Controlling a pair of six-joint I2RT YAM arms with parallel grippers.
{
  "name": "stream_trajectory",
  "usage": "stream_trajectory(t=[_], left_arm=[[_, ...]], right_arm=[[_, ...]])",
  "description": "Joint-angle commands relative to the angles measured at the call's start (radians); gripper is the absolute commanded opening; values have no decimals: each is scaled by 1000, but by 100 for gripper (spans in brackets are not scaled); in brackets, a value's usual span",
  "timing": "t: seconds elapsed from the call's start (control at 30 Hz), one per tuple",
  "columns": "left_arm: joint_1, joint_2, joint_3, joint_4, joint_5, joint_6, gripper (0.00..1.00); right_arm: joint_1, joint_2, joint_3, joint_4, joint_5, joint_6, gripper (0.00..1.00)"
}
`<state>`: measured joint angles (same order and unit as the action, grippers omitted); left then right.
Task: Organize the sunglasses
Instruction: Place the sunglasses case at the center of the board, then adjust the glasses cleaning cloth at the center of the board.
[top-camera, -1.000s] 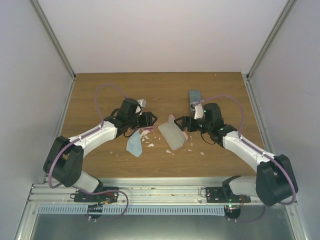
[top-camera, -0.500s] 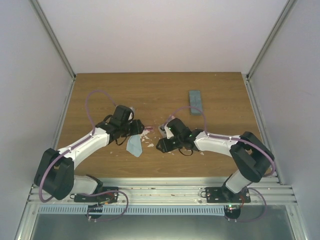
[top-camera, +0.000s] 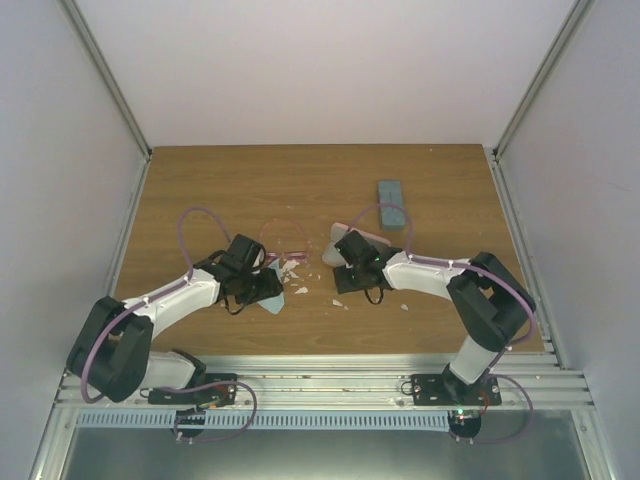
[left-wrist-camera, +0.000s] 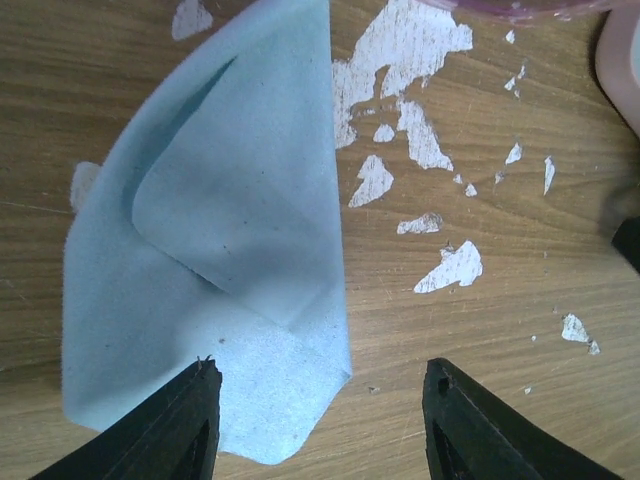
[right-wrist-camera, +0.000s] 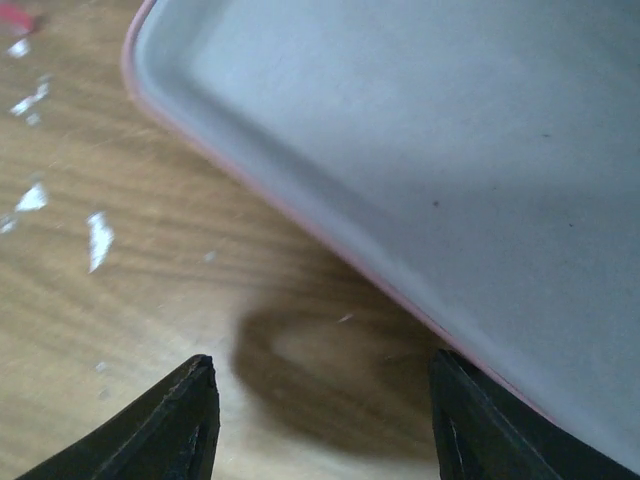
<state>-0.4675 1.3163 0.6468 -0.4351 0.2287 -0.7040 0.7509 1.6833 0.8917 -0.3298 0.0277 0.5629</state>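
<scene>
Left claw (left-wrist-camera: 320, 375): jaws spread wide, nothing held, positioned low at the near edge of the folded light blue cloth (left-wrist-camera: 210, 250).

Right claw (right-wrist-camera: 322, 365): jaws spread wide, nothing held, positioned just beside the rim of the open pink-rimmed case (right-wrist-camera: 450, 150), whose pale interior faces up.

Pink sunglasses (top-camera: 283, 240): lying on the desk (top-camera: 200, 190) between the two arms, just beyond the cloth and near the pink-rimmed case.

Blue-grey case (top-camera: 392, 204): farther back on the right, apart from the other items.

White chipped patches (left-wrist-camera: 400, 90) mark the desk beside the cloth.
</scene>
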Motion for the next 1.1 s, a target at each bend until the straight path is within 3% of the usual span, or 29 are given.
stream_trajectory(t=[0.0, 0.27, 0.4, 0.6, 0.8, 0.97, 1.07], left_arm=[[-19, 26, -20, 33, 11, -39, 57], [-31, 82, -15, 63, -19, -57, 54], [-31, 66, -7, 55, -55, -60, 49], [-27, -46, 4, -8, -212, -103, 41], [5, -231, -11, -66, -338, -174, 40], [13, -359, -17, -78, -404, -228, 40], [13, -391, -16, -53, -410, -241, 38]], right_arm=[[-26, 50, 40, -53, 111, 4, 57], [-25, 48, 73, -29, 86, -20, 57], [33, 15, 75, -2, 5, -74, 56], [162, 108, 190, -8, -105, -92, 55], [249, 274, 375, -49, -142, -97, 52], [282, 390, 498, -135, -70, -93, 42], [286, 405, 519, -161, -52, -84, 29]])
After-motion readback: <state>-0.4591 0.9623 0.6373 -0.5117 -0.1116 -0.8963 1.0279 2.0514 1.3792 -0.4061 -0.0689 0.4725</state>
